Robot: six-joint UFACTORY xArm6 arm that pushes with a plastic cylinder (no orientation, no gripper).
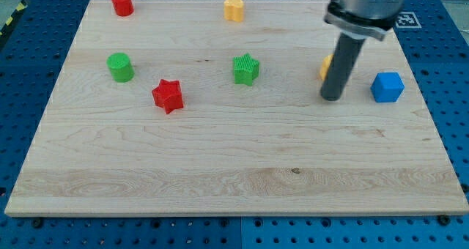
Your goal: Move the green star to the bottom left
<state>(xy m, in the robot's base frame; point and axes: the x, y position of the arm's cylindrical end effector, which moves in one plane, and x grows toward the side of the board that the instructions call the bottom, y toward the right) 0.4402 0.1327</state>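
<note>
Hand is hardly the word for what this arm carries: there is nothing to open or clench, only a straight dark rod whose lower end, my tip (332, 97), rests on the counter (234, 176) near its right edge and grasps nothing. It stands between the blue cube (387, 87), just beside it toward the right edge, and an orange block (325, 67) close behind the rod. The green star (246, 69) sits in the upper middle of the counter, well apart from my tip and on its left. By my judgement the task has barely begun: the star is far from the bottom left corner and nothing touches it. What is left is to bring the tip round to the star's upper right side and push it diagonally, passing the red star (168, 95) that lies near that line. A green cylinder (120, 67), a red cylinder (122, 3) and a yellow block (234, 9) stand farther off. The rod covers most of the orange block, so its shape cannot be made out, and the arm is cut off at the top.
</note>
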